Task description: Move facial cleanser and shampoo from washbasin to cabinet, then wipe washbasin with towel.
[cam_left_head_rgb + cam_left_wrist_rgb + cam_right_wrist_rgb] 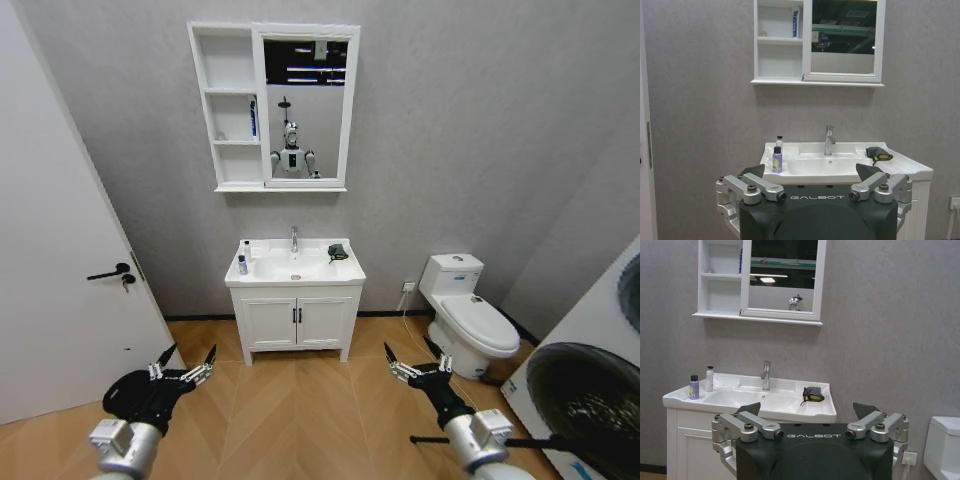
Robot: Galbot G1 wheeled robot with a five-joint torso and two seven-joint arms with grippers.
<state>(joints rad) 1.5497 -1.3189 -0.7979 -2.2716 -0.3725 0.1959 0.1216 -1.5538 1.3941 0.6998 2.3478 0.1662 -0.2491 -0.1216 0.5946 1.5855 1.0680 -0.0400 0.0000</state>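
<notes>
Grey walls back the washbasin (295, 268), well ahead of both grippers, the cabinet (228, 105) higher beyond. Left gripper (183, 366) and right gripper (410, 364) hang wide open, empty. Two small bottles (243, 258) stand close together off the left gripper's side; grabbing one could topple its neighbour. Towel (338, 252) lies toward the right gripper's side, above herringbone flooring.
</notes>
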